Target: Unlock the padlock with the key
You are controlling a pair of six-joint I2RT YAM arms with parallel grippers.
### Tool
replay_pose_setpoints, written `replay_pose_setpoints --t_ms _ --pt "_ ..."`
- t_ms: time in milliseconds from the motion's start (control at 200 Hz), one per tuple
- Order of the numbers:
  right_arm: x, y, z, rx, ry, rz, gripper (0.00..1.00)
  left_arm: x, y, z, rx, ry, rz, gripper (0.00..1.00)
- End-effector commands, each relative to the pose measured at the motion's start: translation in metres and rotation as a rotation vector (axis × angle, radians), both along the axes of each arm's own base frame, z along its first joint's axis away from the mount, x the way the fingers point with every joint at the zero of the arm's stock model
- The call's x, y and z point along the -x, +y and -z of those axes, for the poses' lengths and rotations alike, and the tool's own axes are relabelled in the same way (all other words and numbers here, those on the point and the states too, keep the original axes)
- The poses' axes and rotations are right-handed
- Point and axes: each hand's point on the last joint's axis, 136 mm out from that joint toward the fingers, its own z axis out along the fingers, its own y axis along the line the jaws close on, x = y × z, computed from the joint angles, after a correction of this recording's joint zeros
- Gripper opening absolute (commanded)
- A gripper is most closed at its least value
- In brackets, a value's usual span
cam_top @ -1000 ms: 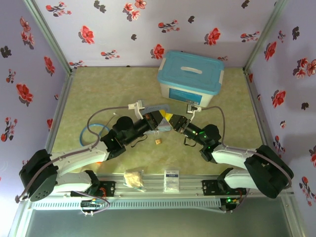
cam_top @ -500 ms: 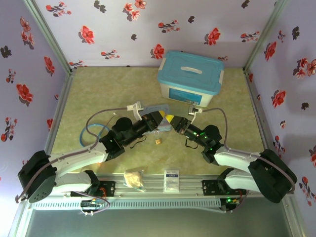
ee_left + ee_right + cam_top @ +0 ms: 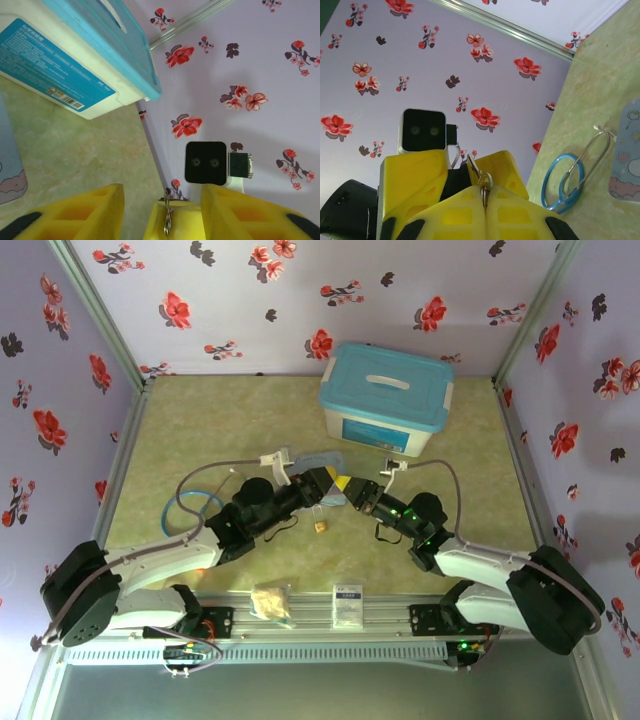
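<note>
The right gripper (image 3: 483, 191) is pinching the key (image 3: 481, 178) between the left gripper's (image 3: 159, 197) released fingers, and the padlock (image 3: 320, 527) is waiting just below the 2, likely needing steadying before insertion.

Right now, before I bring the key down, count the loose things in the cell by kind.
Padlock: 1
Key, in the right gripper: 1
Blue-lidded box: 1
Pastel tin: 1
Stethoscope: 1
Beige wad: 1
White card: 1
Total: 7
</note>
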Motion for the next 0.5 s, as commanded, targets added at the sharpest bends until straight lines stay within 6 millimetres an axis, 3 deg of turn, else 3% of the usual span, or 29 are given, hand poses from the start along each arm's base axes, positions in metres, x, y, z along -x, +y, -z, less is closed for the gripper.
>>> replay_pose_setpoints --t_ms 0,195,255,390,440,495 --pt "0.0001 0.0058 -0.0114 -0.01 -0.045 -0.011 0.0 -0.005 0.001 -0.0138 0.028 -0.039 -0.02 0.37" --pt "0.0013 0.0119 -0.0066 -0.006 -0.038 -0.026 0.0 -0.0075 0.0046 -0.0178 0.012 -0.057 -0.043 0.14" --pt "0.0009 0.0127 -0.0057 -0.012 -0.034 -0.027 0.0 -0.0082 0.0032 -0.0165 0.011 -0.051 -0.042 0.13" --pt "0.0011 0.0154 -0.0112 -0.04 -0.039 -0.043 0.0 -0.0085 0.0032 -0.0141 0.021 -0.034 -0.043 0.0" --pt "0.001 0.0153 -0.0116 -0.045 -0.04 -0.043 0.06 -0.0085 0.0038 -0.0142 0.025 -0.032 -0.045 0.0" --pt "-0.0002 0.0127 -0.0119 -0.055 -0.041 -0.028 0.23 -0.0078 0.0045 -0.0168 0.029 -0.036 -0.043 0.0"
